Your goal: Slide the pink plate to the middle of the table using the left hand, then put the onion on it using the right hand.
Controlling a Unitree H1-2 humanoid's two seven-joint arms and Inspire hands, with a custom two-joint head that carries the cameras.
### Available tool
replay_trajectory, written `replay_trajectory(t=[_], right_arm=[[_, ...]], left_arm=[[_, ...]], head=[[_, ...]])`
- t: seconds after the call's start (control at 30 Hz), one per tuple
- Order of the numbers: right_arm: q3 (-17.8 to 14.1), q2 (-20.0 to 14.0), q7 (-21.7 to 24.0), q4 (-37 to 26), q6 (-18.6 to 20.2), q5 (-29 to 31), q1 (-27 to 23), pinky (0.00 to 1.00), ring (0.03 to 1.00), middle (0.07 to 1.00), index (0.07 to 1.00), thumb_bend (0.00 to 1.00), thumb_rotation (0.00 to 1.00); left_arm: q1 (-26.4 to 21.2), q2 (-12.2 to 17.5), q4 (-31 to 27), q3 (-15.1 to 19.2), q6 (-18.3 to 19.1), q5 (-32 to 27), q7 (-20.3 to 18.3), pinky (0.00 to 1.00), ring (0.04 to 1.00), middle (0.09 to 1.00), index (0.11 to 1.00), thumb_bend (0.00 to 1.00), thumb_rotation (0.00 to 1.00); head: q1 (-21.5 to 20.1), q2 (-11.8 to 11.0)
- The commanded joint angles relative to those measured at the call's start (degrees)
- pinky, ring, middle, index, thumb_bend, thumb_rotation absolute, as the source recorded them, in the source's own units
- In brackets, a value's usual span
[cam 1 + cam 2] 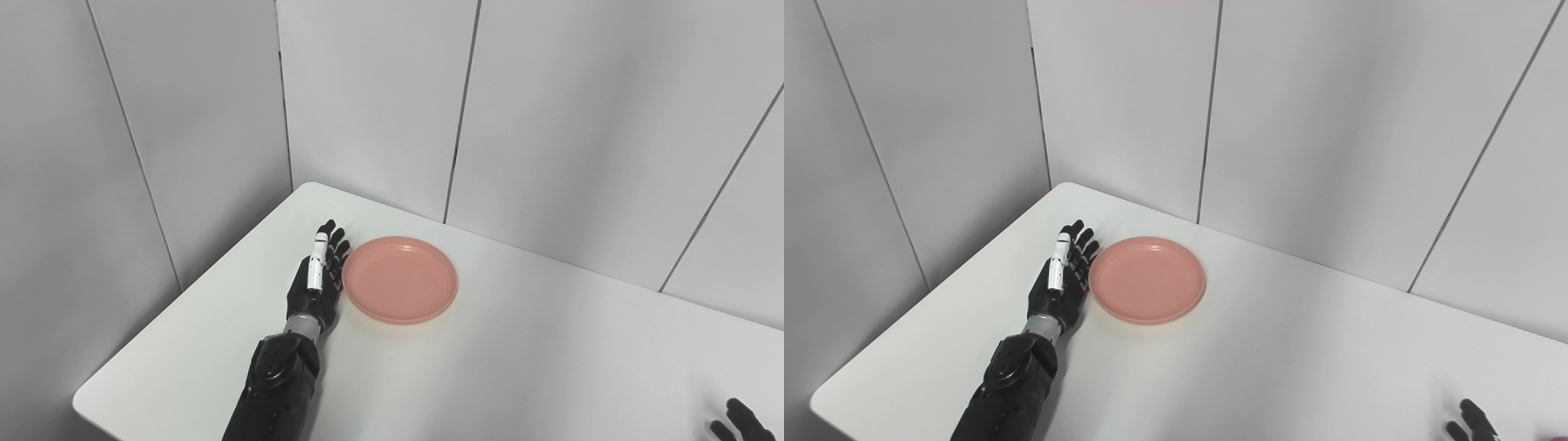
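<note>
Plate: the pink plate (pixel 400 280) lies flat on the white table (pixel 502 343), in the left half of the tabletop and toward the far edge, not far from the corner where the grey wall panels (pixel 367 104) meet. Nothing lies on it.
Plate and left hand: the left hand (pixel 318 278) is right at the plate's left rim, its palm side turned to the rim; it looks to be touching the rim or a hair off it, and I cannot tell which.
Left hand state: released, fingers (pixel 334 240) stretched out straight and close together, holding nothing.
Left hand pose: it stands on edge on the table, fingertips pointing away from the robot toward the far wall, with a white strip along its upper edge.
Left arm: the black forearm (pixel 1007 386) comes up from the bottom edge and runs nearly straight to the wrist, low over the table.
Right hand: only a few dark fingertips (pixel 738 421) show at the bottom right corner, well apart from the plate; I cannot tell whether it is released or clenched.
Onion: a small pink sliver (pixel 1557 437) shows at the right eye view's bottom right corner, too little to identify.
</note>
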Motion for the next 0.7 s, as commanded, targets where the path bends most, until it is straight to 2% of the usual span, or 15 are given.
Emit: replay_trajectory(t=[0.0,0.1,0.2,0.3,0.47,0.53,0.67], right_arm=[[0.0,0.1,0.0,-1.8,-0.2,-0.1,-0.3,0.77,0.937,0.963,0.910,0.86,0.81],[-0.1,0.2,0.1,-1.4,-0.6,0.0,-0.2,0.78,0.931,0.957,0.906,0.86,0.80],[-0.2,0.3,0.2,-1.4,-0.9,0.2,-0.1,0.85,0.948,0.966,0.917,0.85,0.81],[0.3,0.4,-0.1,-2.2,-0.7,-0.7,0.1,0.96,0.983,0.994,0.959,0.78,0.85],[0.6,0.6,-0.2,-3.0,-0.1,-1.2,0.2,1.00,0.999,1.000,0.978,0.72,0.87],[0.7,0.7,-0.2,-3.2,0.0,-1.3,0.2,1.00,1.000,1.000,0.988,0.65,0.87],[1.0,1.3,-0.6,-4.1,0.8,-1.4,0.4,1.00,1.000,1.000,1.000,0.47,0.90]], left_arm=[[-2.0,-0.1,-2.0,-0.8,0.3,1.0,-0.9,0.99,0.988,0.984,0.978,0.39,1.00],[-2.3,-0.5,-2.4,-1.4,0.2,0.6,-1.6,1.00,0.998,0.990,0.983,0.39,1.00],[-2.5,-0.7,-2.6,-1.9,0.3,0.8,-1.7,1.00,1.000,0.992,0.981,0.40,1.00],[-3.0,-1.0,-2.9,-2.6,0.9,1.1,-1.9,0.99,0.997,0.994,0.981,0.41,1.00],[-3.5,-1.4,-3.3,-3.5,2.1,1.4,-2.0,1.00,1.000,1.000,0.981,0.42,1.00],[-3.7,-1.7,-3.7,-3.9,2.7,1.7,-1.8,0.98,0.992,0.986,0.962,0.43,1.00],[-4.1,-2.0,-4.0,-4.5,3.0,1.5,-2.2,0.97,0.980,0.976,0.955,0.43,1.00]], head=[[0.0,0.0],[-0.8,0.4],[-1.1,0.5],[-1.9,0.9],[-3.2,1.5],[-3.7,1.6],[-4.7,1.9]])
